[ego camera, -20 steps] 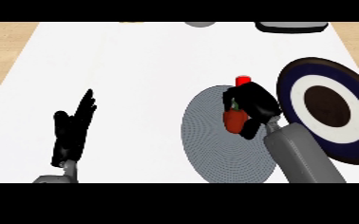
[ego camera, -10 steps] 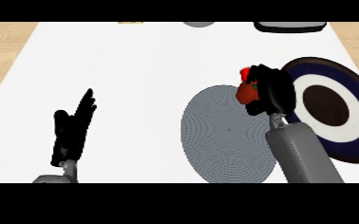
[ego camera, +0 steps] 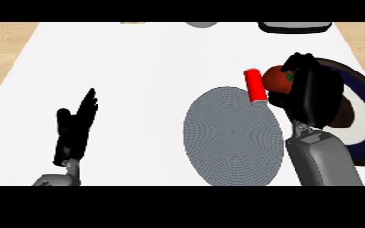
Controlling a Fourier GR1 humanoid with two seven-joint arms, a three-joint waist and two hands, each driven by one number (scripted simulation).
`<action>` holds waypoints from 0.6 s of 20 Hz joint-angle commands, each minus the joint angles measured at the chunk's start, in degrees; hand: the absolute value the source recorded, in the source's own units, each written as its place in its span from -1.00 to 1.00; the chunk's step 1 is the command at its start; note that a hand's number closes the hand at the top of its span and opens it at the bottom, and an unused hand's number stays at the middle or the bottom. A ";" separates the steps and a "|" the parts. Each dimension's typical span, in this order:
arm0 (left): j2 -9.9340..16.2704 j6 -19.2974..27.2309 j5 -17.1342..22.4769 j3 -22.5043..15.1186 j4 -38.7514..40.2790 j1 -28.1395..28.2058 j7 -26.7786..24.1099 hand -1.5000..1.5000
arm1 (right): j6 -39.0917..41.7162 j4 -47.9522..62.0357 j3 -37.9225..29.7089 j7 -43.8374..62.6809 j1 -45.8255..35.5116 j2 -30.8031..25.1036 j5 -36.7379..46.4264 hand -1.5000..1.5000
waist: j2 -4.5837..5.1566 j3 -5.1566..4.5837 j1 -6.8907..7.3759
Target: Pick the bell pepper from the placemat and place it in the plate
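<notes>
Right hand [ego camera: 312,96]: fingers curled round bell pepper [ego camera: 276,78], held at left edge of plate [ego camera: 353,82], above counter [ego camera: 143,67]. Plate: dark rim, largely hidden by hand. Placemat [ego camera: 231,135]: grey oval, left of plate. Red cylinder [ego camera: 254,86] (lying on its side) beside pepper, at placemat's far edge. Left hand [ego camera: 73,130]: open, resting, lower left.

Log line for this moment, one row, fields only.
right hand: shut on bell pepper, over plate edge | placemat: bare | red cylinder: beside placemat | left hand: open, resting
</notes>
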 commanded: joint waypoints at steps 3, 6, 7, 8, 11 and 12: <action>2.82 -3.63 1.84 2.80 -1.19 0.32 0.47 0.00 | -1.89 -2.58 -5.24 2.26 3.68 -0.73 0.33 1.00 | 0.16 0.02 0.54; -2.63 0.70 -2.27 -2.93 -5.56 2.70 3.75 0.00 | -0.90 -1.64 -10.55 -0.60 2.38 -3.92 -4.44 1.00 | 0.16 0.05 0.67; -1.66 -0.16 -1.16 0.13 0.03 -2.16 2.49 0.00 | -0.82 -0.47 -11.70 -1.79 2.47 -4.83 -5.33 1.00 | 0.23 0.03 0.49; 0.34 -2.21 0.08 2.12 1.73 -1.44 0.48 0.00 | -0.97 1.84 -14.20 -3.18 0.52 -6.09 -8.01 1.00 | 0.26 0.03 0.60; -2.18 -0.49 -2.21 -0.23 1.14 0.31 -0.22 0.00 | -2.65 7.41 -16.39 -5.62 0.50 -7.26 -9.44 1.00 | 0.26 0.04 0.73; -2.79 0.89 -3.00 -0.97 -2.94 -1.22 4.07 0.00 | -1.68 6.30 -17.06 -6.97 1.32 -8.20 -11.08 1.00 | 0.21 0.04 0.68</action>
